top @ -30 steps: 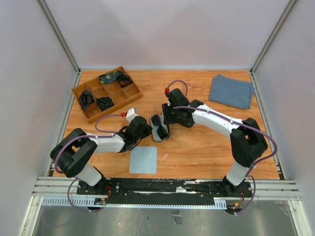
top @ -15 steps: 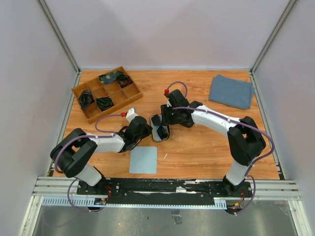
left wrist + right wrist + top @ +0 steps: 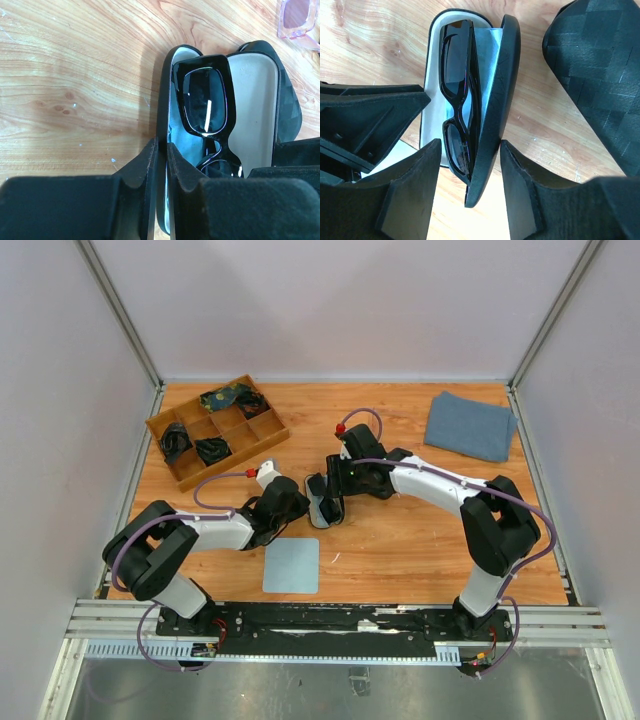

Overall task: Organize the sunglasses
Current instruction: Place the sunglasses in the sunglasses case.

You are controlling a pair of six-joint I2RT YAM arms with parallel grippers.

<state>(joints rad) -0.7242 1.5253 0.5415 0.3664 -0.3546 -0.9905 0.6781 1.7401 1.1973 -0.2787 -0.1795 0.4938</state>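
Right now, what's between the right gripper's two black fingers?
The open black oval hard case, holding the black-framed dark-lensed sunglasses, lies between the fingers of the right gripper; the right wrist view shows it.

This is a robotics lab test cell, not a home or a shop. Plain pale panels (image 3: 330, 300) close it in on three sides, held by bare aluminium posts (image 3: 122, 310) (the slotted sort used for building rigs). A wooden tabletop (image 3: 400, 550) forms the floor of the booth. Two robot arms, the left arm (image 3: 205, 530) and the right arm (image 3: 440, 485), trail looped purple cables (image 3: 362, 408) and are bolted to a metal rail (image 3: 570, 625) along its near edge.
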